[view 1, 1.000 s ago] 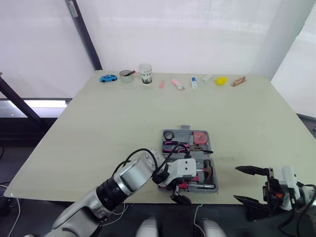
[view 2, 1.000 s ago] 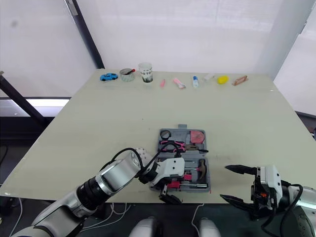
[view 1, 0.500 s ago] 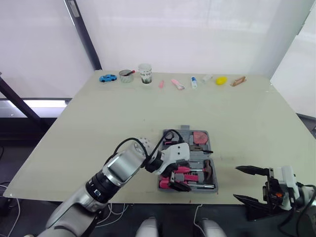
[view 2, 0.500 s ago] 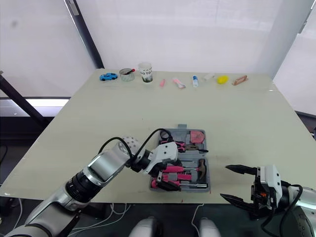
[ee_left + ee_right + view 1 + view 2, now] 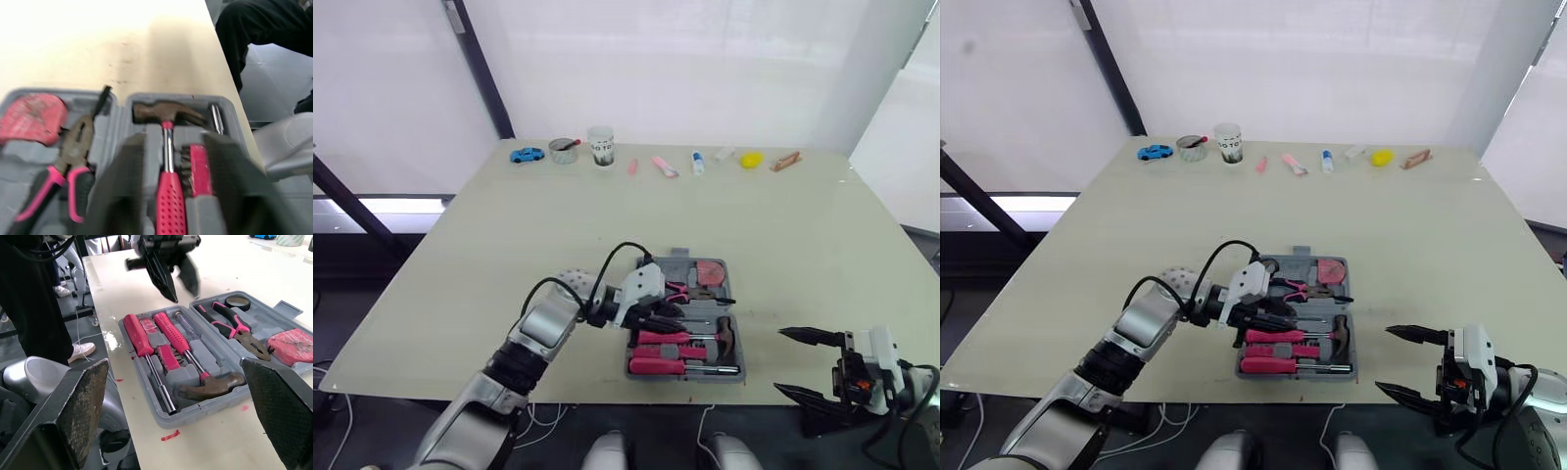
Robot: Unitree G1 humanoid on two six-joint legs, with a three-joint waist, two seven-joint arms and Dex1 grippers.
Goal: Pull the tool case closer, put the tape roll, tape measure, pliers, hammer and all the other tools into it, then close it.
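Now left gripper point(image 5: 651, 315) hovers over the open tool case point(image 5: 685, 377), at its left side, fingers nearly shut, holding nothing. Case sits near the table's point(image 5: 558, 225) front edge; tape roll point(image 5: 649, 268), pliers point(image 5: 690, 291), hammer point(image 5: 724, 333) inside. Right gripper point(image 5: 780, 361) off the front-right edge, spread wide, empty.

One tool case point(image 5: 166, 418) lies open near the table's point(image 5: 509, 245) front edge. I count in it one hammer point(image 5: 208, 386), one pair of pliers point(image 5: 234, 328), one tape measure point(image 5: 293, 345), one tape roll point(image 5: 238, 301) and one pink-handled screwdriver point(image 5: 137, 333). Nine small things point(image 5: 752, 160) line the far edge, among them one toy car point(image 5: 528, 155) and one cup point(image 5: 601, 145).
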